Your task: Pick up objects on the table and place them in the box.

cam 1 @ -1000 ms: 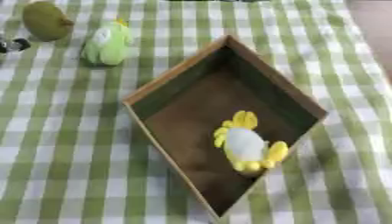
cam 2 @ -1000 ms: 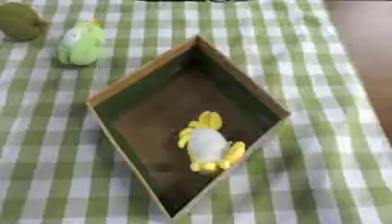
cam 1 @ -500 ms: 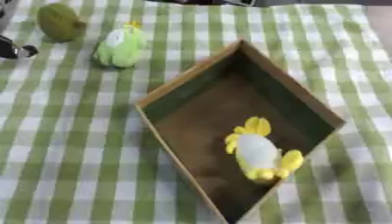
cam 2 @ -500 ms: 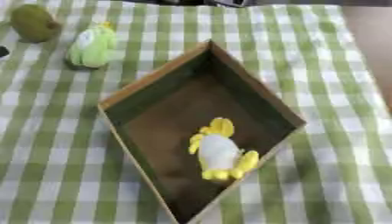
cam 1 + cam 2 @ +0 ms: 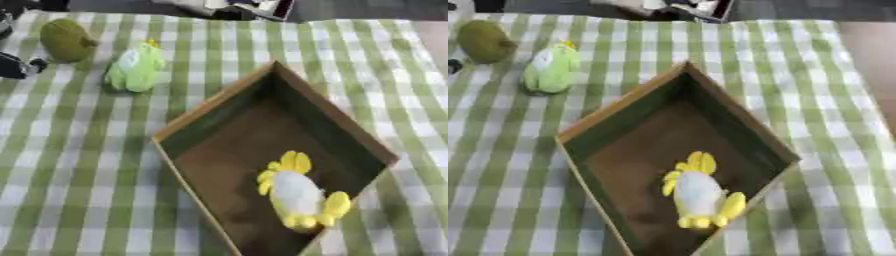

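Checked cloth (image 5: 79, 175), box (image 5: 219, 100) centre, left robot hand (image 5: 16, 65) at edge, fingers unclear.

A yellow and white toy (image 5: 700, 195) is lying inside the box (image 5: 623, 107). A light green toy (image 5: 549, 70) and an olive one (image 5: 485, 41) are sitting on the checked cloth (image 5: 815, 75).

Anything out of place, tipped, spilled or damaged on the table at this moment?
Nothing stands out. The box sits corner-on to the camera, intact, with a yellow and white toy lying inside. A light green toy and an olive-green round thing rest on the checked cloth, unspilled.
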You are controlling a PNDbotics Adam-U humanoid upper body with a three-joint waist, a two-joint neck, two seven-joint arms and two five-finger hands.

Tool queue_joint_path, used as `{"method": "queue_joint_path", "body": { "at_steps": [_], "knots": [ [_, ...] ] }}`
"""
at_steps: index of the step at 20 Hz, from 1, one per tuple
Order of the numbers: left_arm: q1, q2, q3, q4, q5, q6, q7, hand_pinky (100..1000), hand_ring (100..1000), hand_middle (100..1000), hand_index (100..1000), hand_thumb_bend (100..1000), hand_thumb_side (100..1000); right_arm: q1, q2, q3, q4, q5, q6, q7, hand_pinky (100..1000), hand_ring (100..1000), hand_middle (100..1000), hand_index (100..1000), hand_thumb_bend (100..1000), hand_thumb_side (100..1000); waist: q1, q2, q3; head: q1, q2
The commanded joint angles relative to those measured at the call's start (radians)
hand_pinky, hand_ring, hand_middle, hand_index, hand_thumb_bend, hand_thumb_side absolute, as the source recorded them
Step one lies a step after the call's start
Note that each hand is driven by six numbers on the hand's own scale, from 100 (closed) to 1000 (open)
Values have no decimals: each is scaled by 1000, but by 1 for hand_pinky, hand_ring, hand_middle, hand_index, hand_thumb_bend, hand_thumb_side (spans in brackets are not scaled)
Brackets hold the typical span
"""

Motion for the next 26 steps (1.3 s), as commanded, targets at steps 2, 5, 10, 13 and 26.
{"method": "queue_joint_path", "body": {
  "at_steps": [2, 5, 10, 13, 26],
  "knots": [
    [-21, 40, 15, -4, -3, 1, 12, 831, 863, 870, 962, 413, 100, -12, -33, -5, -16, 3, -2, 2, 848, 915, 655, 938, 100, 470, 1, -21, -2, -2, -17],
    [-26, 40, 19, 8, -11, 11, 20, 826, 867, 868, 961, 410, 100, -16, -33, -5, -16, 4, -4, 3, 849, 925, 654, 939, 100, 470, 0, -5, -13, 4, -18],
    [-43, 33, 25, 30, -36, 18, 28, 824, 870, 874, 957, 387, 100, -20, -33, -2, -16, 4, -4, 7, 850, 938, 652, 941, 100, 470, -1, 12, -19, 14, -5],
    [-50, 31, 26, 34, -44, 17, 32, 823, 870, 878, 955, 377, 100, -23, -32, -1, -16, 4, -4, 9, 851, 941, 651, 941, 100, 470, -2, 20, -22, 20, -5],
    [-73, 34, 41, 59, -100, 52, 72, 816, 873, 882, 955, 406, 100, -32, -31, 1, -16, 8, -9, 14, 851, 958, 648, 942, 100, 470, 1, 50, -52, 76, -38]
  ]
}}
